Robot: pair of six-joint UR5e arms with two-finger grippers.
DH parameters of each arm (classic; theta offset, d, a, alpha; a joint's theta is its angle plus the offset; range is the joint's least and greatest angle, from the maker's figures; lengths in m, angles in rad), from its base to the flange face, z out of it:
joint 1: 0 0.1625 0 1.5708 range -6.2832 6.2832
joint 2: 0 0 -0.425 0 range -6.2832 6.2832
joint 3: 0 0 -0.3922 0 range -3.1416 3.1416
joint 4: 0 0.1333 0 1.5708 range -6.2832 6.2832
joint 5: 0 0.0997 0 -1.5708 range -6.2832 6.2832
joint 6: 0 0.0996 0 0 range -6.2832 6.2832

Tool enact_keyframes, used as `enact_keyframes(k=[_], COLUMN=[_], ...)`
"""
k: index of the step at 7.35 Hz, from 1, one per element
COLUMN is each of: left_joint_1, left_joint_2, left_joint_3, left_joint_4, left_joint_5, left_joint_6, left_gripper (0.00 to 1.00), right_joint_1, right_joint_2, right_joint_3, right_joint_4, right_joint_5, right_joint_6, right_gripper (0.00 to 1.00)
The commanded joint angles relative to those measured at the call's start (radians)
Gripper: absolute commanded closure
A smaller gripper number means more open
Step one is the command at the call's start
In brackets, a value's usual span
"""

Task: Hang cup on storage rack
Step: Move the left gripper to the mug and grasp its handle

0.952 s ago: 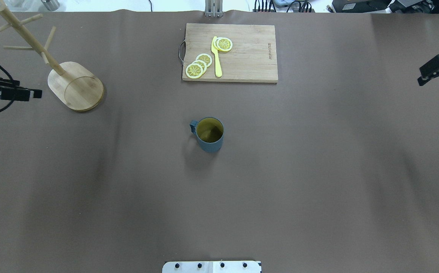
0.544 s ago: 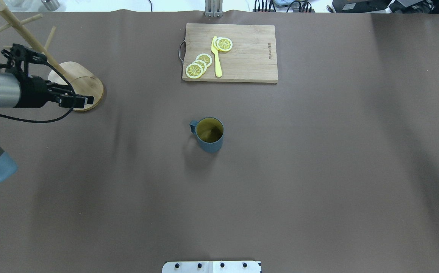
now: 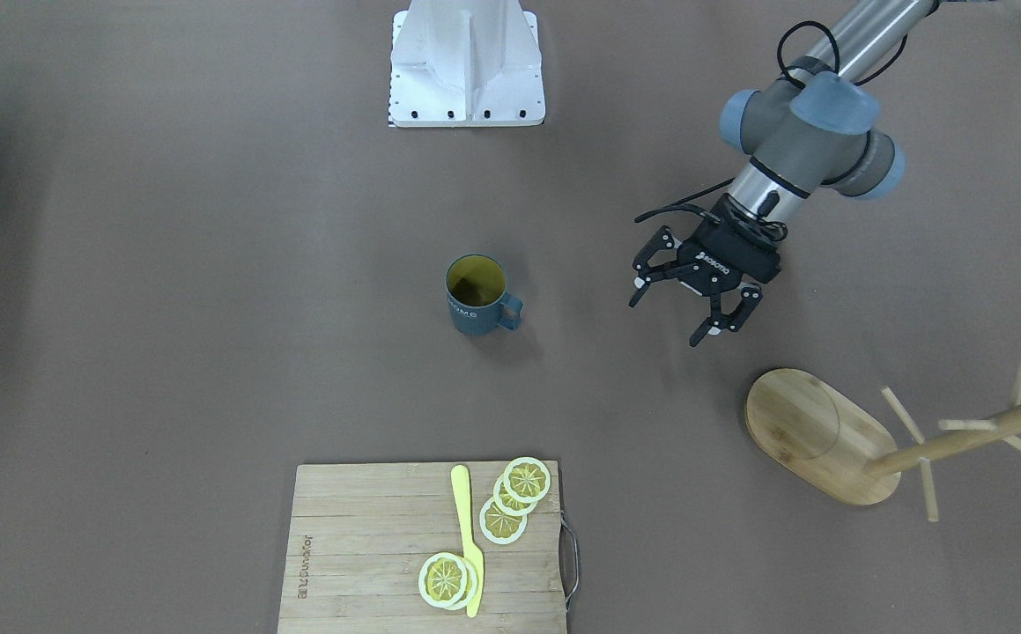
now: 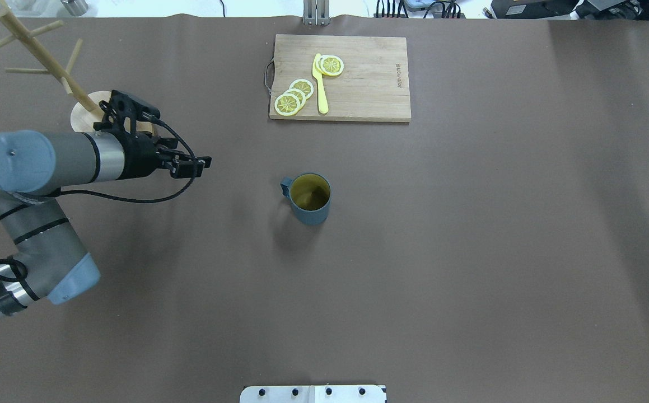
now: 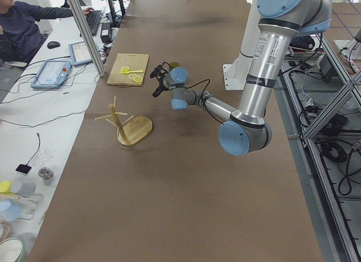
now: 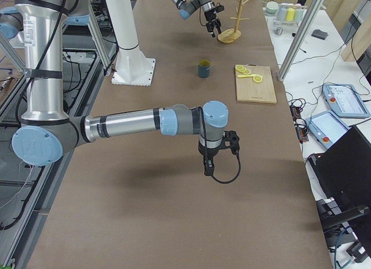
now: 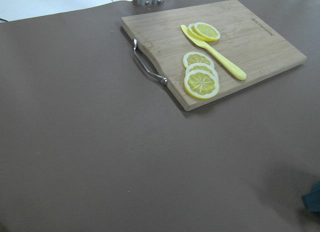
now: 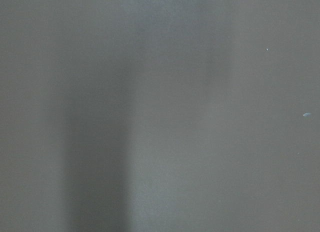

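Since a second ago the left gripper (image 3: 670, 319) has swung in from the bench (image 3: 166, 308) edge, jaws spread wide and empty, just past the storage rack (image 3: 814, 438). Upright at mid-bench, apart from both, stands the cup (image 3: 475, 304). On the right gripper (image 6: 207, 163) I cannot tell the jaws' state.

The cup (image 3: 473, 317) was dark blue-grey outside, yellow inside, with white letters. The rack (image 3: 805, 431) was pale wood colour. The surface (image 3: 166, 352) under the cup was plain brown. The lemon slices (image 3: 528, 480) were yellow.
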State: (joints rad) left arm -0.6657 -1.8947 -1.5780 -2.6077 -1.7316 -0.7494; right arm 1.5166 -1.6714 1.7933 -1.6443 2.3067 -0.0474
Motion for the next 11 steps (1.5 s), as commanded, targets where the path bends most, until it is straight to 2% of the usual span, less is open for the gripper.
enact_keyframes(k=[1,2,3,7,11], left_joint_1=[0.070,0.101,0.116,0.149,0.204], left_joint_2=[-0.078,-0.095,-0.105,-0.135,-0.164], left_joint_3=[0.070,0.079,0.079,0.118,0.167], left_joint_4=[-0.002,-0.003,-0.002,0.000,-0.008], left_joint_5=[0.079,0.114,0.125,0.135,0.207], left_joint_6=[0.008,0.009,0.009,0.010,0.010], left_gripper=[0.07,0.07,0.07,0.07,0.08], right_joint_1=[0.016,0.020,0.028,0.030,0.030], right_joint_2=[-0.054,-0.104,-0.126,-0.123,-0.117], right_joint_3=[-0.018,-0.020,-0.019,-0.020,-0.019], right_joint_4=[0.049,0.114,0.133,0.135,0.138], right_joint_5=[0.000,0.000,0.000,-0.001,0.000], right_joint_6=[-0.005,0.001,0.006,0.012,0.055], right_gripper=[0.00,0.00,0.00,0.00,0.00])
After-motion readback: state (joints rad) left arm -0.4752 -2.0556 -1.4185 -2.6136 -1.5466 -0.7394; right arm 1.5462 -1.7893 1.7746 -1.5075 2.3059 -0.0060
